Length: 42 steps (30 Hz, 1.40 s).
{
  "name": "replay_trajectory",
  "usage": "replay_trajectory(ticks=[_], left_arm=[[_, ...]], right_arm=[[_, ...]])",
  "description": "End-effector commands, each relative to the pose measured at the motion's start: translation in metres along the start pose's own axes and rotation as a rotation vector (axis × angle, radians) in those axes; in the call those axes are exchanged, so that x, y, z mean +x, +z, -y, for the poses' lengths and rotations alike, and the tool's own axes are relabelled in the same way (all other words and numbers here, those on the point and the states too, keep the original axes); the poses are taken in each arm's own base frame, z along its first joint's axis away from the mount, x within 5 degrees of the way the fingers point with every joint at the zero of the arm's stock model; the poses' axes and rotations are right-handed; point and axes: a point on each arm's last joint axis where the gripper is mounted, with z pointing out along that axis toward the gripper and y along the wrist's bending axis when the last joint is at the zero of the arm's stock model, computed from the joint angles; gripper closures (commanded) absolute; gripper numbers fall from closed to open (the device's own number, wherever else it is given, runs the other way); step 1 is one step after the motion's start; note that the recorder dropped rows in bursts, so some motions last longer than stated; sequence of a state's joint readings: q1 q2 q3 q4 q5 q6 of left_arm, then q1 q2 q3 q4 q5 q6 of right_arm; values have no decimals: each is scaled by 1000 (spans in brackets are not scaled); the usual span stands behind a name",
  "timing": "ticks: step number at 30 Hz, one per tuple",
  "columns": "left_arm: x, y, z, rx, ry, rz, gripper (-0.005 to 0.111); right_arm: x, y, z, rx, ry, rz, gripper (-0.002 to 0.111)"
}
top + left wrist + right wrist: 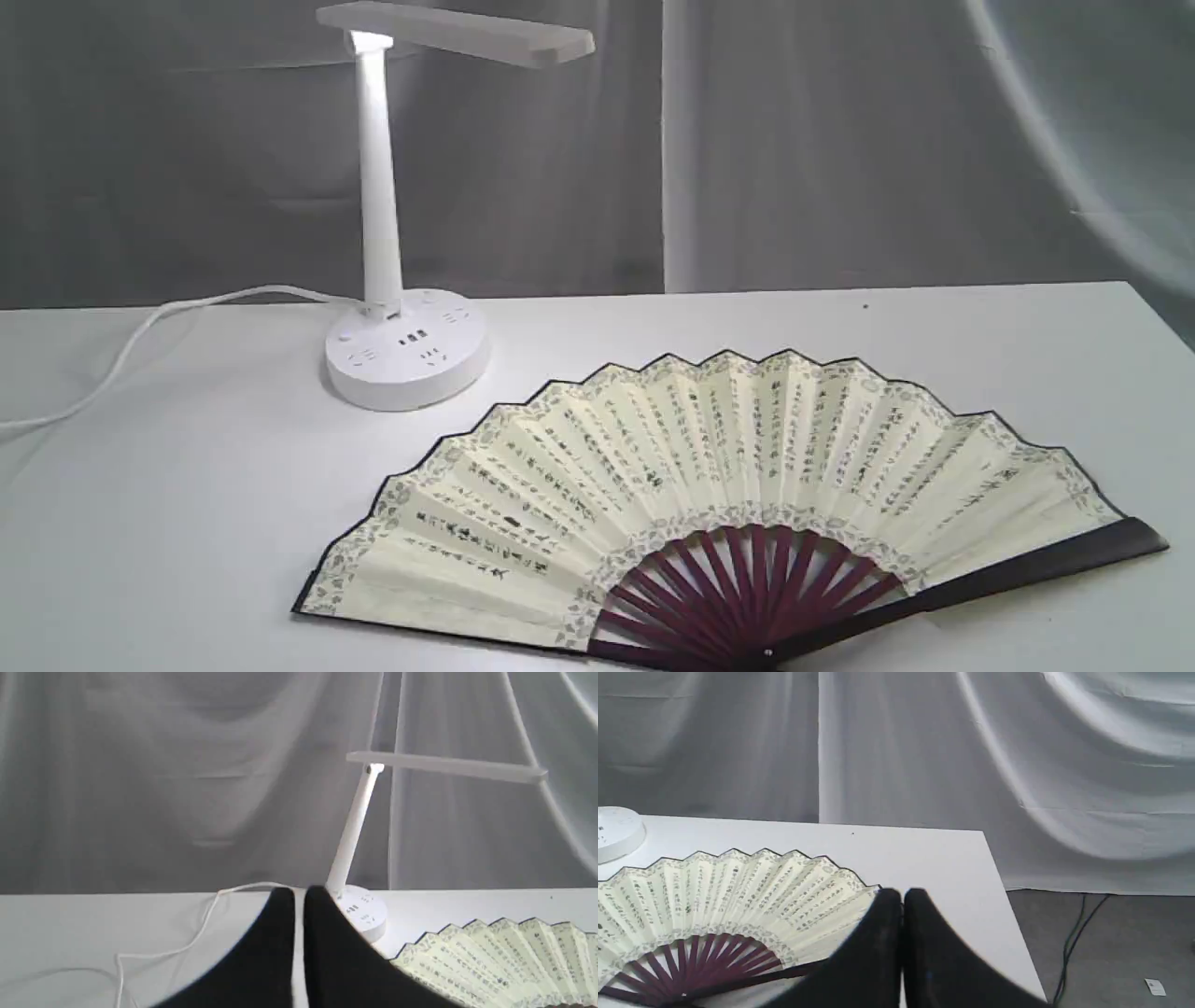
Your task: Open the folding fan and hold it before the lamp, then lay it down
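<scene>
The folding fan (pixel 728 485) lies fully spread and flat on the white table (pixel 168 523), cream leaf with black calligraphy, maroon ribs meeting at the pivot by the front edge. The white lamp (pixel 378 187) stands behind it to the left, with its bar head over its round base (pixel 406 350). Neither gripper appears in the exterior view. My left gripper (pixel 299 895) is shut and empty, well back from the fan (pixel 504 956) and the lamp (pixel 355 821). My right gripper (pixel 902 895) is shut and empty, high above the table.
The lamp's white cord (pixel 140 341) trails left across the table. Grey cloth (pixel 840 140) hangs behind. The table's right edge (pixel 1008 914) drops to a grey floor with dark cables (pixel 1073 938).
</scene>
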<state>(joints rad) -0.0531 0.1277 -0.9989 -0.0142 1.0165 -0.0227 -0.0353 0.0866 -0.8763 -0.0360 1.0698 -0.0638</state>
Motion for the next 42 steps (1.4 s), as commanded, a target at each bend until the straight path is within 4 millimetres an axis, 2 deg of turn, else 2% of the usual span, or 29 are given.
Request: replay_trajectory(ticks=[1,3,6,11,14,19,22,26,28,32,35,42], left_arm=[[8,-26,0,-5,1,84,104],[11,-37,-1,-16,8,128,104],[13,-40,-5,-66,4,101,104],[21,-29,-8,-94,20,53,104],[29,-13,-8,-88,10,39,104],[45,25,-8,-70,-57,106,104],[66,51,-8,-61,-67,105,104],[93,75,-8,-47,-79,88,104],[112,88,-9,-46,-77,56,104],[141,105,-9,-42,-86,31,104],[150,111,-9,-35,-66,87,104],[180,122,-9,-25,-66,81,104]], right_arm=[[21,-8,0,13,-19,4,108],[27,-3,1,21,-26,-39,108],[34,0,3,46,-39,-106,108],[36,10,2,43,-28,-77,108],[38,18,1,39,-19,-54,108],[42,35,-1,37,1,10,108],[46,48,-4,19,34,68,108],[57,66,-8,-6,47,109,108],[64,75,-9,-8,49,131,108],[76,90,-12,-20,67,179,108],[89,100,-14,-35,94,181,108],[138,128,-18,-17,2,149,108]])
